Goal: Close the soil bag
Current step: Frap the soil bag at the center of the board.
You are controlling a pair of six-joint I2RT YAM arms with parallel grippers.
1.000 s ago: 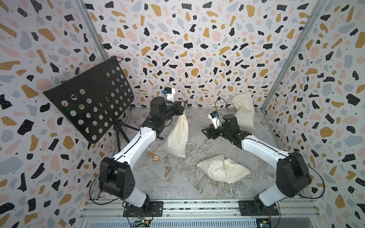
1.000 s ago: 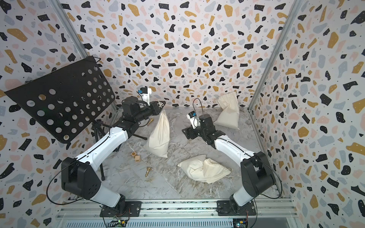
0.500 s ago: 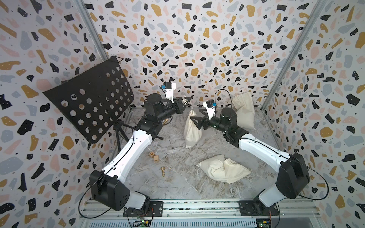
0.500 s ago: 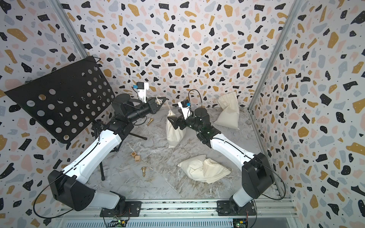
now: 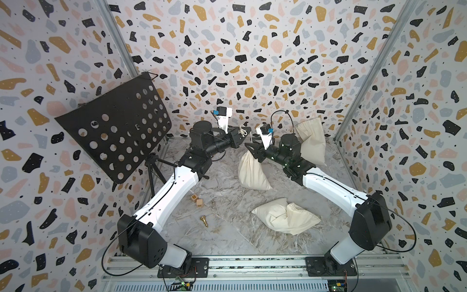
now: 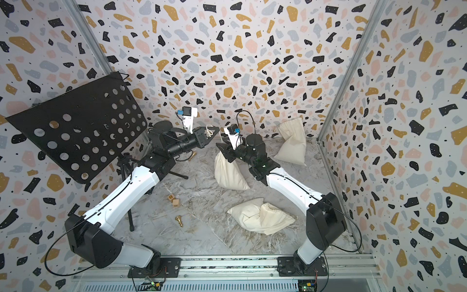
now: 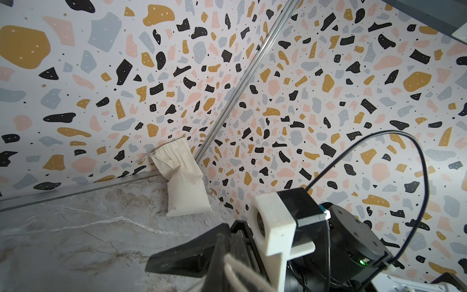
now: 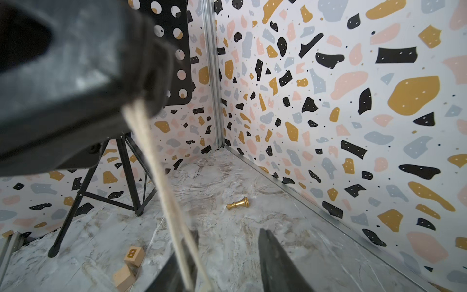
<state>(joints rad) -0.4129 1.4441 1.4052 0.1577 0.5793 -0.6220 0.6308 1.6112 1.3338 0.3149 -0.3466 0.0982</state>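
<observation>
By count, largest first: one black perforated metal music stand (image 5: 115,131) on a tripod; two white-and-black robot arms, left arm (image 5: 171,197) and right arm (image 5: 331,188); three cream cloth drawstring sacks, namely the soil bag (image 5: 251,172), a second bag (image 5: 312,144) and a third bag (image 5: 285,218); two small wooden cubes (image 5: 199,202); two gold chess pieces, a near pawn (image 5: 204,221) and a far pawn (image 8: 237,203).

Music stand: fills the left edge of the grey marble-look tabletop (image 5: 227,242), tilts its plate toward the middle.

Soil bag: stands at the tabletop's middle, toward the far edge, wide base down, narrowing to a gathered neck; hides its contents. Off-white drawstring cord (image 8: 161,177): runs straight from that neck to the left gripper (image 5: 247,130).

Left gripper: clenches the cord, close to the neck on its far side. Right gripper (image 5: 249,149): sits at the neck with jaws parted, shows bare tabletop between its fingers (image 8: 275,263) in the right wrist view, has the cord beside one of them.

Second bag: leans against the terrazzo-print walls (image 5: 252,50) in the far right corner, top gathered. Third bag: lies slumped and creased toward the near edge, right of centre. Contents of both: hidden.

Wooden cubes: touch each other left of centre. Near pawn: lies just nearer the near edge than the cubes. Far pawn: lies on its side by the far edge, left of the soil bag.

Tabletop: wrinkled and scuffed. Walls: three, white, flecked black, ochre, pink and grey, joined by aluminium posts in the corners. Aluminium rail (image 5: 252,263): runs along the near edge, carries both arm bases.
</observation>
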